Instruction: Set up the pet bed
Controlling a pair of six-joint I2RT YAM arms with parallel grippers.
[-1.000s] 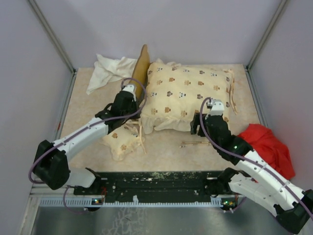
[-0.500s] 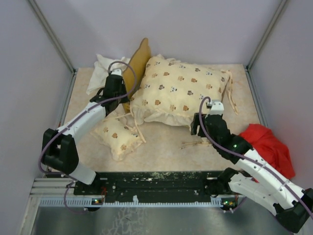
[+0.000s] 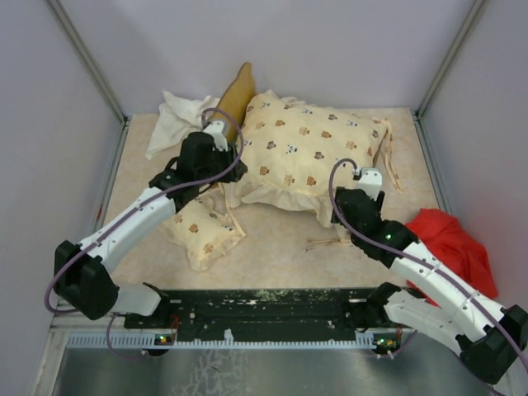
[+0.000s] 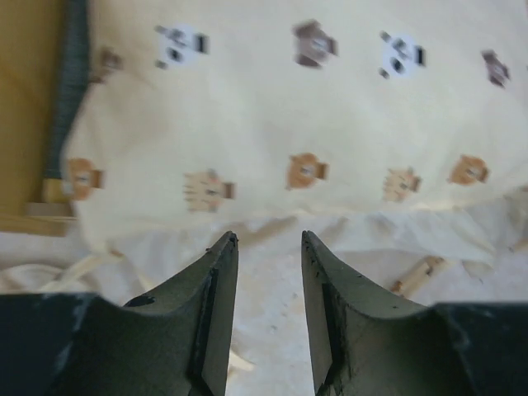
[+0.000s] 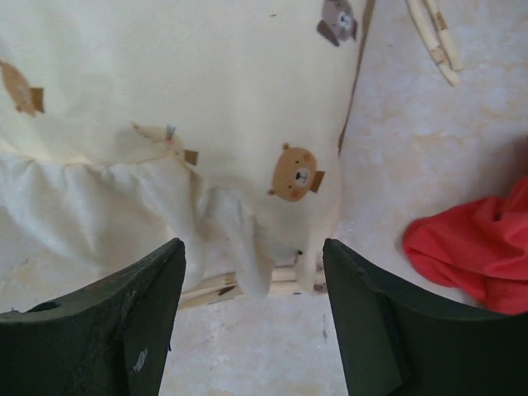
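Note:
The cream animal-print cushion (image 3: 305,153) lies at the back middle, partly over the light-yellow bed frame, whose headboard (image 3: 236,97) sticks up at its back left. The frame's yellow wood and dark grey edge show in the left wrist view (image 4: 29,107). The small matching pillow (image 3: 202,233) lies on the table at the front left. My left gripper (image 3: 233,169) is open and empty at the cushion's left edge (image 4: 272,124), jaws a little apart (image 4: 268,239). My right gripper (image 3: 345,213) is wide open and empty (image 5: 252,247) at the cushion's front right corner (image 5: 247,165).
A white cloth (image 3: 177,120) lies at the back left and a red cloth (image 3: 450,243) at the right (image 5: 470,247). Cream fabric ties lie under the cushion's front corner (image 3: 326,242) and beside its right edge (image 3: 392,161). Grey walls enclose the table.
The cushion was lifted and shifted back and left, and now lies lower. My left gripper went back to the headboard, then came forward to the cushion's left edge. My right gripper barely moved.

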